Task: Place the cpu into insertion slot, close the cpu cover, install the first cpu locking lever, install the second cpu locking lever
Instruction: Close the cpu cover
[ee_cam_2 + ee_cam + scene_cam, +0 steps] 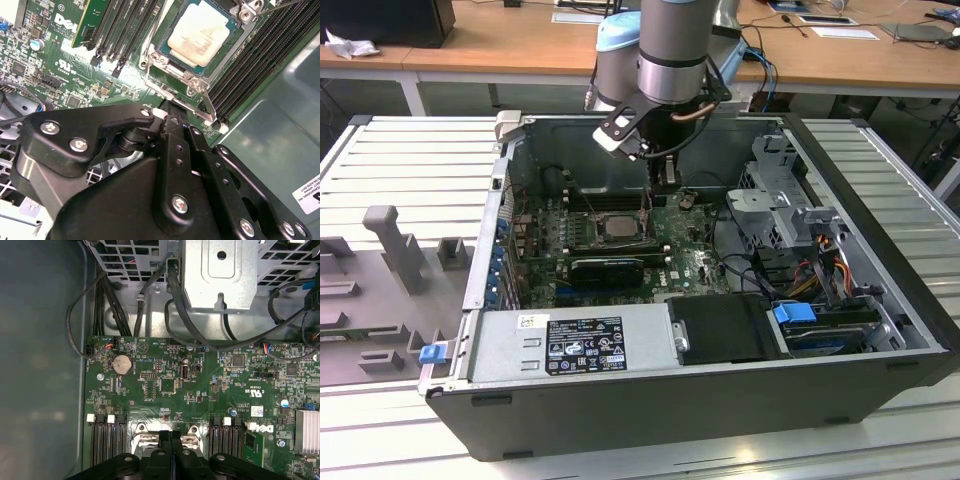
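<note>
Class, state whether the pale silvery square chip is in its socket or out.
In: the pale silvery square chip lies flat within the black-framed socket.

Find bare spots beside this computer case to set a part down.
Free: ribbed table on the exterior view's right of the case, and beyond the grey fixtures on its left. Crowded: inside the case, cables and gripper.

The cpu lies in the insertion slot, between memory slots.
</note>
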{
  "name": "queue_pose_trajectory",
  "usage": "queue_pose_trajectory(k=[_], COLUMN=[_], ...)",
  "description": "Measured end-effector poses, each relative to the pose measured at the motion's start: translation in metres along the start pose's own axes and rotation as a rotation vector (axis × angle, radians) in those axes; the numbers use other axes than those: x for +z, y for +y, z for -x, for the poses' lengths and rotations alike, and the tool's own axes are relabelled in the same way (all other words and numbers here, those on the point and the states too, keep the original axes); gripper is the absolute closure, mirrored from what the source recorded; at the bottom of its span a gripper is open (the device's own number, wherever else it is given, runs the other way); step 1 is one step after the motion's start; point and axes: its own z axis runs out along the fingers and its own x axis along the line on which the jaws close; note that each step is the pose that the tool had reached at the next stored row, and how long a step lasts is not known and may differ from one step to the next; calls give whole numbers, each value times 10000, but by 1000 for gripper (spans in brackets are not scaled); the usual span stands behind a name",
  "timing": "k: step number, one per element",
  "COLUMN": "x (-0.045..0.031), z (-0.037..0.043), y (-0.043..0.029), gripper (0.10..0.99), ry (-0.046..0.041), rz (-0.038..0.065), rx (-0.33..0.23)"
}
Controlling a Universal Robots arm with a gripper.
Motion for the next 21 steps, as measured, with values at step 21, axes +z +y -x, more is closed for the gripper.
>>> queue_pose_trajectory(k=[21], x=[180], z=[-5], y=[-359], gripper=[980], ry=[9], rz=[2], rx=[-132])
